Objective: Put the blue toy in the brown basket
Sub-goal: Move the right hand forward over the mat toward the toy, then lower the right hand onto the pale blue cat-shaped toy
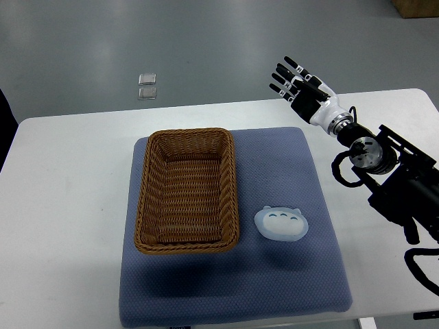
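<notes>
Top view: a white worktop (62, 205) fills most of the frame, grey floor beyond its far edge. A blue-grey mat (274, 274) lies across the middle of the worktop, running from near the far edge down to the near edge. On the mat's left half sits the brown basket (187, 190), a rectangular wicker one, its long sides running far to near; its inside shows bare weave only. The blue toy (281, 225) lies flat on the mat just to the right of the basket's near right corner, close to it but apart, a gap of mat showing between the two. The toy is pale blue, rounded, with three small darker blue ovals in a row on its upper face. The right hand (300, 86) comes in from the right edge on a black jointed arm with a white wrist section; it hangs over the far right part of the worktop, by the mat's far right corner, with its fingers (285, 75) straight and slightly fanned, tips pointing away toward the far edge and past it over the floor. It holds nothing and is well apart from both toy and basket. Only a black bit of the left arm shows, at the left edge. On the floor beyond the far edge lie two small clear squares (147, 85), one just behind the other. A brown box corner (417, 7) shows at the top right of the frame.
</notes>
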